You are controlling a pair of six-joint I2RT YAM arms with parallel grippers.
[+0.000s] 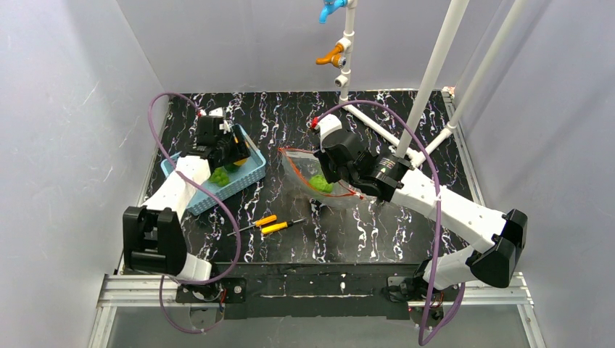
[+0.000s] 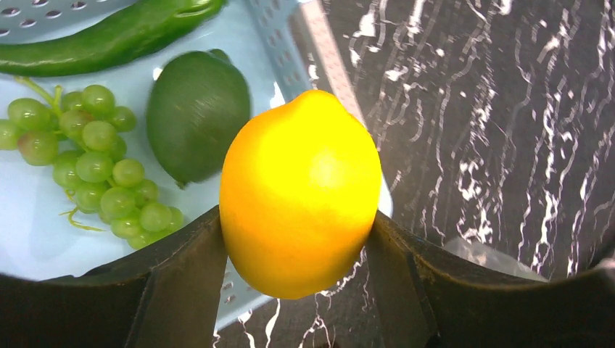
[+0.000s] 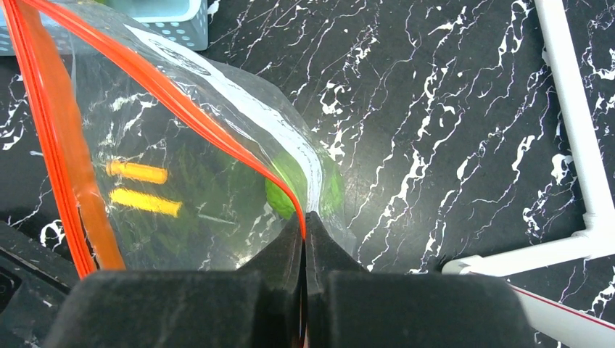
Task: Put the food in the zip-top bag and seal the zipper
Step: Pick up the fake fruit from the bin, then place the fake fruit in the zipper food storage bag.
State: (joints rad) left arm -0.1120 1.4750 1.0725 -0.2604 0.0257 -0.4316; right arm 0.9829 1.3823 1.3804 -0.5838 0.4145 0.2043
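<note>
Top external | marbled table [image 1: 406, 217] | grey walls [image 1: 65, 109] | left hand [image 2: 296, 232] grips lemon [image 2: 301, 174], right hand [image 3: 304, 232] zipper [image 3: 181, 101]

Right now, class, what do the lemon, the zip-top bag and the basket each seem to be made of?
Lemon: likely moulded plastic, smooth with a soft sheen. Zip-top bag: thin clear plastic film, see-through and crinkled. Basket: rigid light blue plastic, apparently, with perforated walls.

Camera setup: one fixed overhead, two wrist views.
Top external looks down from above and behind over the whole table [image 1: 290, 116]. Left wrist faces down, very near the basket [image 2: 272, 36]. Right wrist is close on the zip-top bag [image 3: 217, 145]; both patches also lie in the overhead view, basket left, bag centre.
</note>
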